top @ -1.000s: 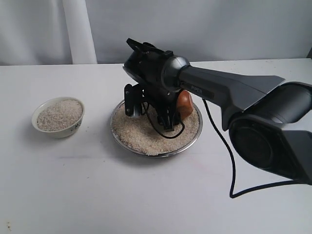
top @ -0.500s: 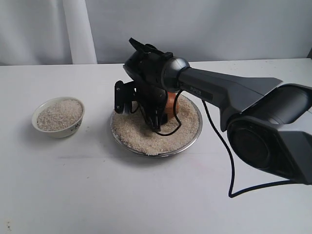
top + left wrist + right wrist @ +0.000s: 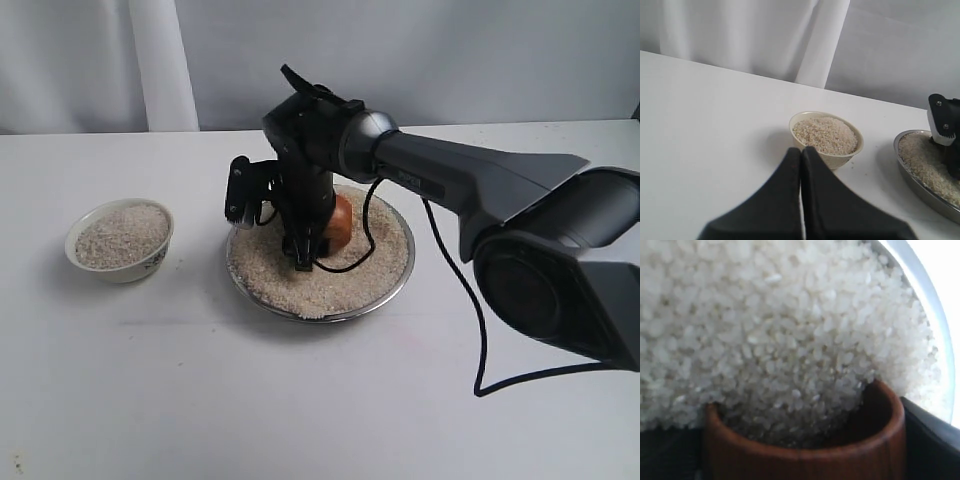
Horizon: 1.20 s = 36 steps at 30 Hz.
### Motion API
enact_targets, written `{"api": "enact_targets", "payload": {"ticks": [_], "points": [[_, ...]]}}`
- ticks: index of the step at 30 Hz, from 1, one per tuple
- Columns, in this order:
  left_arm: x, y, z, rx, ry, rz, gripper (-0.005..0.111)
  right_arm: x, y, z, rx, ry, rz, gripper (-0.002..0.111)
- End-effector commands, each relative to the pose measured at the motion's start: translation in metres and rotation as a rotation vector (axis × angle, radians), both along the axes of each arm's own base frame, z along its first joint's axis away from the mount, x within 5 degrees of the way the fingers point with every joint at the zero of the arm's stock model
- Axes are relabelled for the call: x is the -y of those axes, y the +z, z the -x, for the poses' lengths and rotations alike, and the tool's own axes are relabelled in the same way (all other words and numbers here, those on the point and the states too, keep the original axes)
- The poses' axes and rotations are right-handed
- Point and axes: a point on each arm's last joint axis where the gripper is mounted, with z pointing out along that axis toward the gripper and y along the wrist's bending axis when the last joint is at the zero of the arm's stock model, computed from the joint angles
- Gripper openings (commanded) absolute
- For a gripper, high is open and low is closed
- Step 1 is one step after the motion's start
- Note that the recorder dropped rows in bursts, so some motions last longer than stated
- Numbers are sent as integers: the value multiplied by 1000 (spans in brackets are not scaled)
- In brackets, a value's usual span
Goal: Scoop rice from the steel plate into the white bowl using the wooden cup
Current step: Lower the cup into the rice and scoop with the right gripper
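Right wrist: rice [image 3: 790, 315] inside wooden cup [image 3: 805, 460]; exterior shows only cup's side.

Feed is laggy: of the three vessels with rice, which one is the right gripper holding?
The wooden cup: reddish-brown, tipped with its mouth dug into the rice on the steel plate. The white bowl stands apart, untouched.

Polished reddish-brown wooden cup [image 3: 805, 457], smooth with a soft sheen, sits in matt, granular pale rice [image 3: 790, 340] on a shiny, mirror-bright round steel plate [image 3: 370, 303]. At the plate's nine o'clock: a glossy, glazed small white ceramic bowl [image 3: 125, 272]. The white table [image 3: 250, 400] looks smooth and matt, the white backdrop [image 3: 740, 35] is folded cloth, and the dark grey robot arm [image 3: 470, 180] is satin-finished.
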Motion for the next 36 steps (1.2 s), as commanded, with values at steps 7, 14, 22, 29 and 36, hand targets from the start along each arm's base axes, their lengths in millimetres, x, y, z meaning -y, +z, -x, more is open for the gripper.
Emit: {"api": "enact_targets", "payload": {"ticks": [7,14,22,29,36], "points": [[0,1,0,10,-6,7,0,16,-7,-2,-284,-97,-267,0],[0,1,0,10,-6,7,0,27,2,-8,-300,-123,-305,0],[0,1,0,10,-6,7,0,37,3,-12,-310,-141,-302,0],[0,1,0,10,-6,7,0,43,19,-14,-298,-155,-323,0],[0,1,0,10,-6,7,0,43,43,-13,-261,-147,-362,0]]}}
